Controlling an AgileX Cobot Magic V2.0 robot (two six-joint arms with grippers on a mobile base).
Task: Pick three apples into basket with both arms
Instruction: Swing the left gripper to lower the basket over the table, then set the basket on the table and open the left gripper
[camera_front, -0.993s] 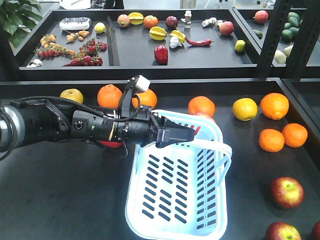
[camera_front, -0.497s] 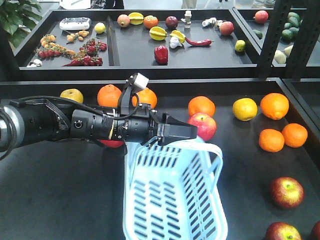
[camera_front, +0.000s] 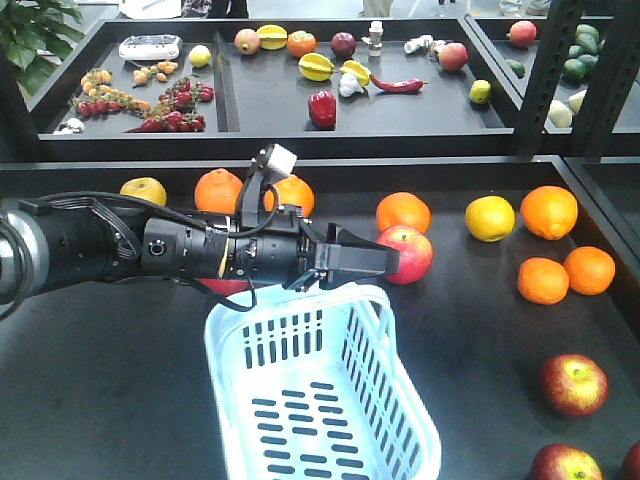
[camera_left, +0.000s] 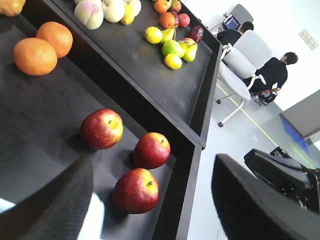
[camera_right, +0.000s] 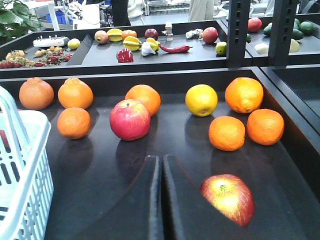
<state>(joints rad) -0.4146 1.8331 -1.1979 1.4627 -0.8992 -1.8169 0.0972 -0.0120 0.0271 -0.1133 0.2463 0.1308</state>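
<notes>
Three dark red apples lie at the tray's front right: one (camera_front: 574, 385) fully in view and two (camera_front: 566, 465) (camera_front: 632, 462) cut off by the frame edge. The left wrist view shows all three (camera_left: 101, 128) (camera_left: 151, 150) (camera_left: 135, 190) beyond my open left gripper (camera_left: 152, 170). The pale blue basket (camera_front: 320, 390) lies flat just below the left gripper (camera_front: 385, 262), its handle down. My right gripper (camera_right: 161, 162) is shut and empty, low over the tray, with one apple (camera_right: 228, 198) just to its right and the basket's wall (camera_right: 20, 165) at the left edge.
A pinkish-red apple (camera_front: 405, 253) lies at the left fingertips. Oranges (camera_front: 548, 212) (camera_front: 543, 280) (camera_front: 589, 270) (camera_front: 403, 211) and a yellow fruit (camera_front: 489, 218) are spread over the tray. Behind is a raised shelf (camera_front: 270, 100) with mixed produce. A black post (camera_front: 550, 70) stands at the right.
The basket, tilted up under the left gripper before, has dropped and slid left and toward the front, and now lies flat. The left arm has barely moved.
</notes>
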